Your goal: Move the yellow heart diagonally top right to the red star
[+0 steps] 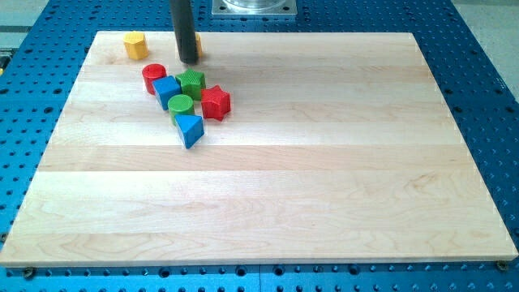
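Observation:
My tip rests near the view's top left of the wooden board. A sliver of a yellow block shows just right of the rod; most of it is hidden behind the rod, so its shape cannot be made out. The red star lies below and a little right of the tip, at the right end of a tight cluster. The tip stands just above the green star, apart from it.
The cluster also holds a red cylinder, a blue cube, a green cylinder and a blue triangle. A yellow hexagon sits at the board's top left corner. The board lies on a blue perforated table.

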Robot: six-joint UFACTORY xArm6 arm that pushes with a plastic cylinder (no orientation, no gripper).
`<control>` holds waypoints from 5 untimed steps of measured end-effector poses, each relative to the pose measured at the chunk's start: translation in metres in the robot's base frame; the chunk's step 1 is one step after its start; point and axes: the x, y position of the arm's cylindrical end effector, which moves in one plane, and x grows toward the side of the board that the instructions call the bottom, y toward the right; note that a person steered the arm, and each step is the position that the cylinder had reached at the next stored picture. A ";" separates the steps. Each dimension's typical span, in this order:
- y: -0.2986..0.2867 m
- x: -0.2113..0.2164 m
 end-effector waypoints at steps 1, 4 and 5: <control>-0.053 -0.024; 0.060 -0.043; 0.030 -0.001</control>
